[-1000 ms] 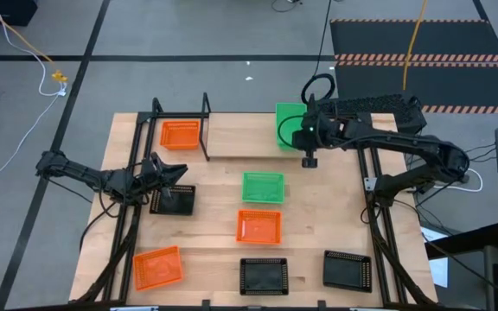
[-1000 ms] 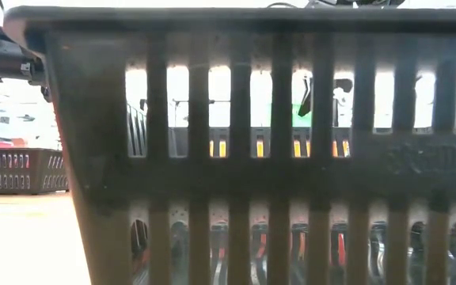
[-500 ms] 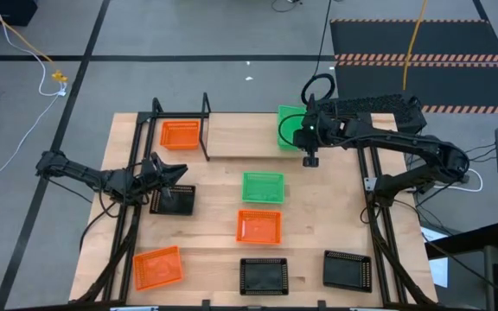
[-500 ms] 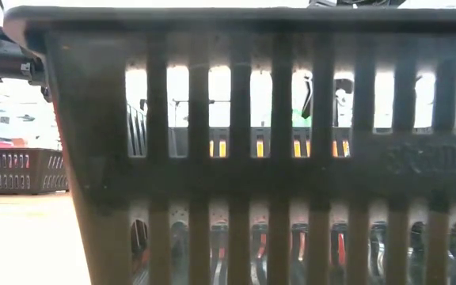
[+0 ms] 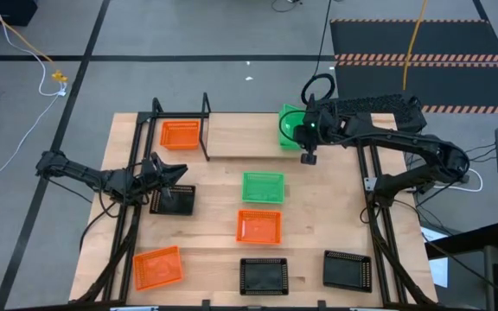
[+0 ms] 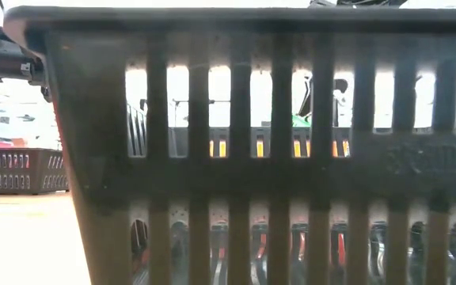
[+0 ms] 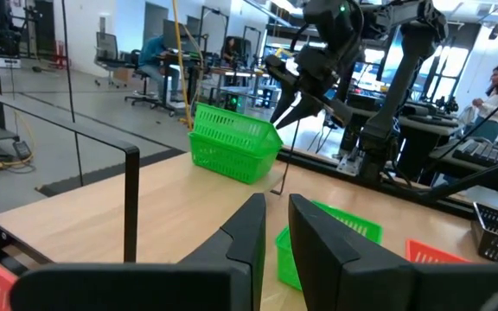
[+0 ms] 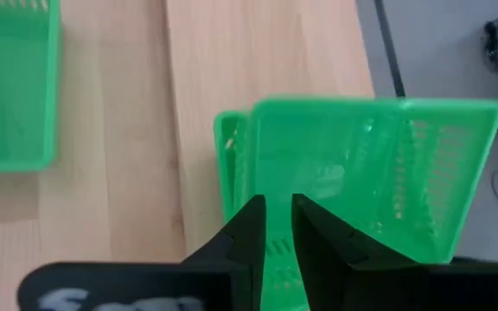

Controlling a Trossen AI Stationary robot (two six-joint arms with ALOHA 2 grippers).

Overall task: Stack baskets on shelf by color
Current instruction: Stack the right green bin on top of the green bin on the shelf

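The table (image 5: 214, 238) carries the shelf (image 5: 232, 138) along its far edge, black uprights (image 5: 206, 125) at the shelf's left part. One orange basket (image 5: 180, 134) sits inside that framed left bay. At the shelf's right end a green basket pair (image 5: 290, 127) sits, in the right wrist view one tray nested crookedly in another and tilted, not seated flat.

Right gripper (image 5: 308, 158) hangs just off the near edge of that green pile; the left wrist view shows it above and apart from the green stack (image 7: 232, 142), nothing between the fingers. Gap is narrow, looks released.

Left gripper (image 5: 176, 173) waits low at the table's left side, over a black basket (image 5: 173, 199); fingers (image 7: 249, 233) stand a slit apart, and the left wrist view shows they grip nothing.

Loose on the table: third green basket (image 5: 262, 187) mid-table, an orange one (image 5: 258, 225) just nearer, another orange (image 5: 156, 267) front left, two black (image 5: 262, 276) (image 5: 347, 269) along the front.

Key relation: the loose green basket lies toward the table front from the right gripper, long axis across the table, parallel to the shelf. Right arm is clearly nearer; likely its next pick.
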